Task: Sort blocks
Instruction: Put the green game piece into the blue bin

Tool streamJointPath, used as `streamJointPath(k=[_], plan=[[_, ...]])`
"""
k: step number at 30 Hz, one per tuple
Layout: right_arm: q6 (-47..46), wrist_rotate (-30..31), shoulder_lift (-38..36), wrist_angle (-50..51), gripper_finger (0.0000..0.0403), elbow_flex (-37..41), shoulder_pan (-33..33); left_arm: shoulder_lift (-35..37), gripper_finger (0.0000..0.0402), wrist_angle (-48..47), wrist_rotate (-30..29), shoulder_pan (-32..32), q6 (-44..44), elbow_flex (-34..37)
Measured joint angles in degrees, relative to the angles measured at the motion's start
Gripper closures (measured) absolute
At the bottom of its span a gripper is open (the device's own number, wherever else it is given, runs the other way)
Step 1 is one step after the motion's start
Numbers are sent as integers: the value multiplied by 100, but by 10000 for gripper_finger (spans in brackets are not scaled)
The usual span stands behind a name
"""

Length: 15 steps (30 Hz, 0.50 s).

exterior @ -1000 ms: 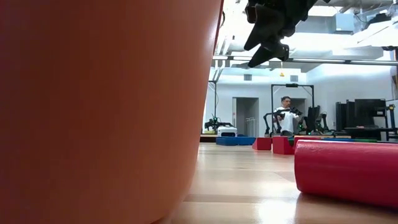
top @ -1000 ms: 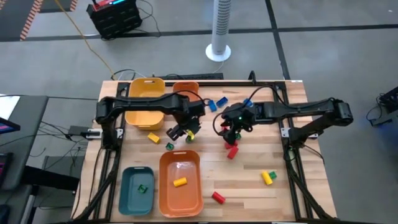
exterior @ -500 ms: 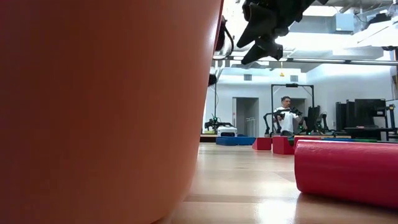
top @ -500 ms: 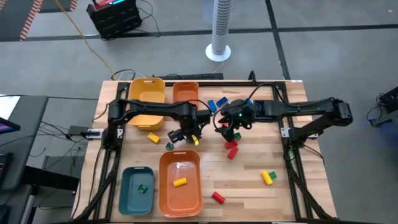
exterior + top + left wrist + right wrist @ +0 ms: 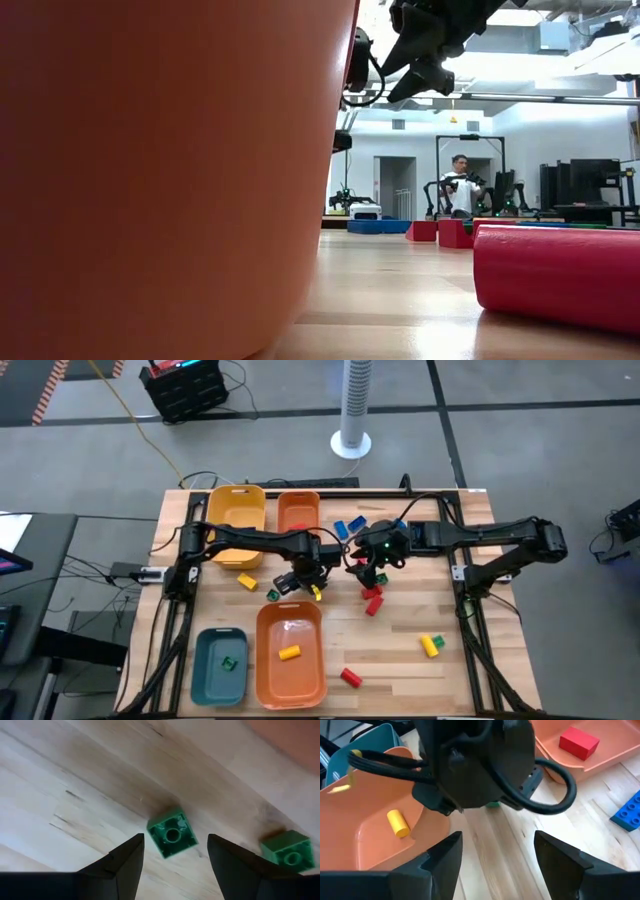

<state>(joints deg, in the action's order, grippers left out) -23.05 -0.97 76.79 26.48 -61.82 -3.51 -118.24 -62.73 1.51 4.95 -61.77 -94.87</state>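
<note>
Your left end effector [image 5: 296, 578] hangs over the middle of the bench [image 5: 450, 610], just above the 12 o'clock rim of the large orange bin [image 5: 291, 656]. Its fingers [image 5: 127, 862] stand apart and hold nothing; in the left wrist view a green block [image 5: 172, 832] lies on the wood between them, and a second green block [image 5: 287, 849] lies just beside it.

Your right end effector [image 5: 366, 572] is at 3 o'clock from the left one, close to it. Its fingers [image 5: 445, 857] are also apart and empty, and the left arm's wrist fills much of the right wrist view.

The blocks are spread over the bench. Two red blocks [image 5: 372, 598] lie just at 6 o'clock from the right end effector, and blue blocks [image 5: 348, 526] lie at 12 o'clock from it. One yellow block [image 5: 289, 652] is inside the large orange bin, and one green piece [image 5: 230, 660] is inside the teal bin [image 5: 220, 666]. A red block [image 5: 578, 742] lies in the small orange bin [image 5: 298, 510].
</note>
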Motion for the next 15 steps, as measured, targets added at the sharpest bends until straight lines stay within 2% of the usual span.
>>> streamJointPath(k=[15], plan=[[0, -9, 0, -11, 143, 0, 0, -18, 188, 528, -180, -7, -209, 571]])
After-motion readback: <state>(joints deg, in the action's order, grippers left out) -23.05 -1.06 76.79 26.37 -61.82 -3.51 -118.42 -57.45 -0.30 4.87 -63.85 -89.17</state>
